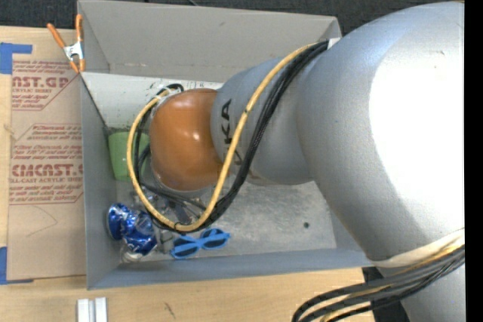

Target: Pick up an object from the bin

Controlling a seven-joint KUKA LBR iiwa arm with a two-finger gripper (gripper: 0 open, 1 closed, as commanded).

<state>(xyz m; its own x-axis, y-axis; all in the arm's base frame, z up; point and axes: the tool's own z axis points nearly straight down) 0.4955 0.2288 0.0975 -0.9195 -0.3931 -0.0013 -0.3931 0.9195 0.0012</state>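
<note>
Tool (167, 201) sits low in the bin (211, 34) under its orange cover (181, 139), opening cannot be told; crumpled blue wrapper (128, 226) and blue sunglasses (200, 241) lie just beside it, so best centre squarely over one before closing.
</note>
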